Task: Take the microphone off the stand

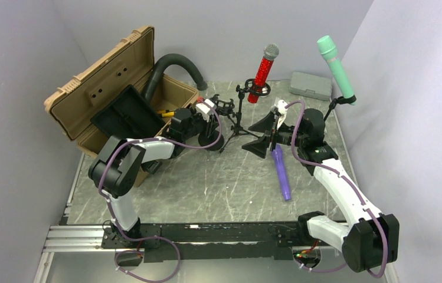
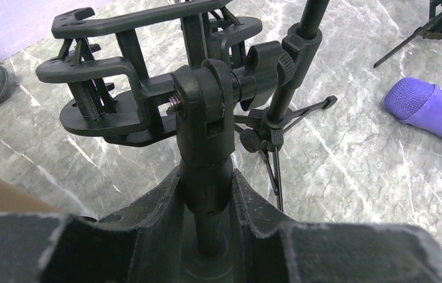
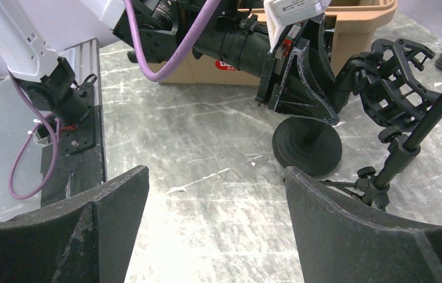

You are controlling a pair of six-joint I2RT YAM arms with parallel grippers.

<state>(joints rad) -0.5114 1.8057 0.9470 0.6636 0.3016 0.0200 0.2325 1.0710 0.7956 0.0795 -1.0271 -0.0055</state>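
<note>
A black desk stand with a round base (image 3: 307, 144) and an empty shock mount (image 2: 106, 100) stands at the middle left of the table. My left gripper (image 2: 206, 177) is shut on the stand's post (image 2: 205, 135), just below the mount; it also shows in the top view (image 1: 209, 127). A purple microphone (image 1: 281, 171) lies flat on the table, its head visible in the left wrist view (image 2: 428, 109). My right gripper (image 1: 258, 137) is open and empty, high over the table beside the purple microphone's head, its fingers (image 3: 348, 230) wide apart.
A red microphone (image 1: 264, 68) sits on a black tripod stand (image 1: 239, 121) between the grippers. A green microphone (image 1: 336, 68) is on a stand at the far right. An open tan case (image 1: 112, 88), a black hose (image 1: 174, 65) and a grey box (image 1: 311, 84) stand at the back.
</note>
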